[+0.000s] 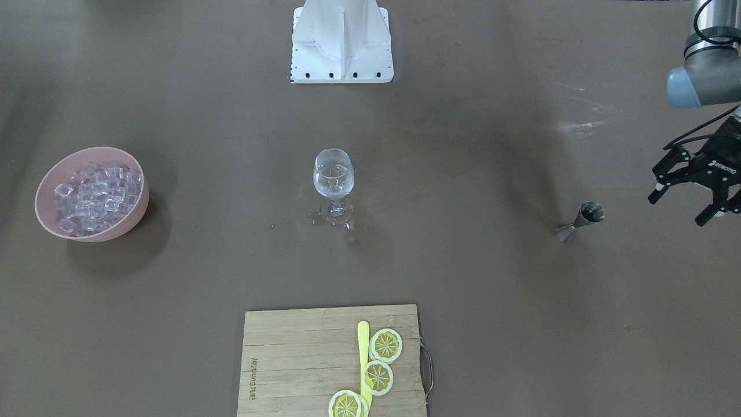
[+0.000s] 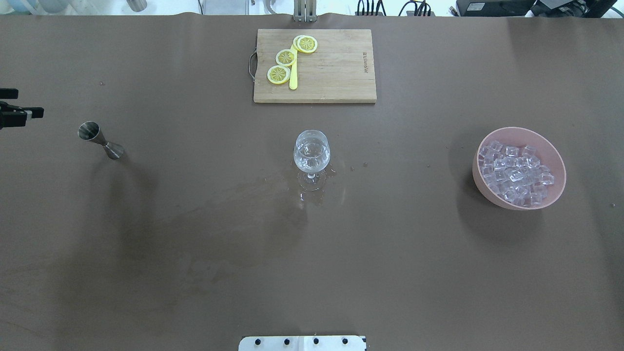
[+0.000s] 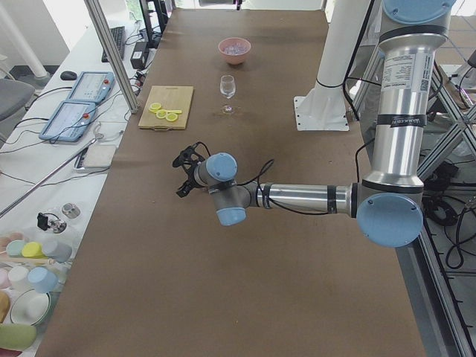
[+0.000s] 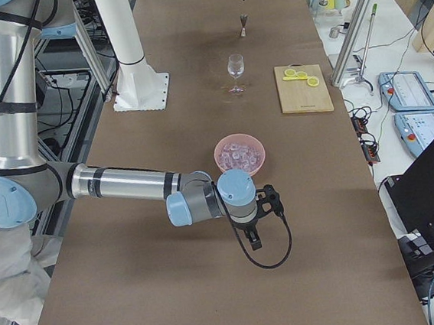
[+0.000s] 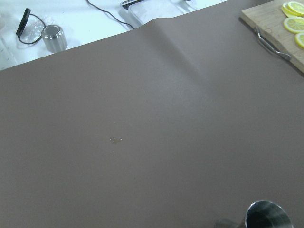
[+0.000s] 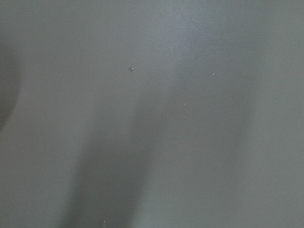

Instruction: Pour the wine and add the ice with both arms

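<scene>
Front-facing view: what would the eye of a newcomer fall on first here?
First, the stemmed glass at the centre, which holds clear wine, with drops spilled around its foot. Next, the pink bowl heaped with ice at that view's left. At its right, the open, empty left hand is near the steel jigger.

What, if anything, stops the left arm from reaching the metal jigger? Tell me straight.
Probably nothing. The left pincer hangs open close beside the jigger, which stands upright with nothing around it. The wine glass is well off to the side. The way looks free, so reach seems likely.
</scene>
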### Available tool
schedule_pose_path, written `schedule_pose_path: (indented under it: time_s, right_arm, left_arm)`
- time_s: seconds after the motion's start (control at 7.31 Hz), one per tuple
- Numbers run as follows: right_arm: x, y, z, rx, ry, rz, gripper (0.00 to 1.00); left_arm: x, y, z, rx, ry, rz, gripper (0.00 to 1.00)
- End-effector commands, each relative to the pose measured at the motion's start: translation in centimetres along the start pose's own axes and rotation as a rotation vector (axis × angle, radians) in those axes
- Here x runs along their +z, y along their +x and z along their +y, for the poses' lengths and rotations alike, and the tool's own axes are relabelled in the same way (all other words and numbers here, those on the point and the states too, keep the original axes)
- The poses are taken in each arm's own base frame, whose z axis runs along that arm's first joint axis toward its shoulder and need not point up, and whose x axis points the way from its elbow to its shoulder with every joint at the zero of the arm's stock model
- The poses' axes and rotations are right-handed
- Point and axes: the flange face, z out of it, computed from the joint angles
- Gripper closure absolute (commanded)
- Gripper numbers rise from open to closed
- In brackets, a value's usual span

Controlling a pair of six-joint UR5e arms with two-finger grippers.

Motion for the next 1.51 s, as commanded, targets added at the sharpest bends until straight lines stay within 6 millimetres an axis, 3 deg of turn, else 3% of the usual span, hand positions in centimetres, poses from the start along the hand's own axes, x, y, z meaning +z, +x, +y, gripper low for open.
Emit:
schedule_pose_path:
  time_s: [0.0,0.27,0.41,0.55,0.68,0.96,1.37]
  right_arm:
    - [0.0,-0.2,-0.2,0.004,0.002,-0.002,0.0]
    - [-0.1,-0.4,-0.2,0.001,0.006,-0.003,0.0]
    - [-0.3,-0.5,-0.3,-0.004,0.01,-0.003,0.0]
    - [-0.5,-0.7,-0.5,-0.011,0.018,0.0,0.0]
    - [-0.6,-0.8,-0.6,-0.016,0.024,0.0,0.0]
    - [-0.6,-0.9,-0.1,-0.03,0.042,0.004,0.0]
    - [-0.5,-0.8,0.6,-0.045,0.054,0.007,0.0]
  left_arm:
    - [-0.6,-0.2,2.2,0.058,0.079,0.042,0.02]
    - [3.2,2.8,4.3,0.08,0.093,0.036,0.02]
    - [4.9,4.0,6.4,0.074,0.092,0.04,0.02]
    - [4.9,4.1,7.5,0.049,0.111,0.069,0.02]
    - [5.6,5.9,8.2,0.0,0.115,0.118,0.02]
    - [6.3,6.0,7.6,-0.007,0.141,0.095,0.02]
    - [9.1,8.9,9.1,-0.002,0.189,0.024,0.03]
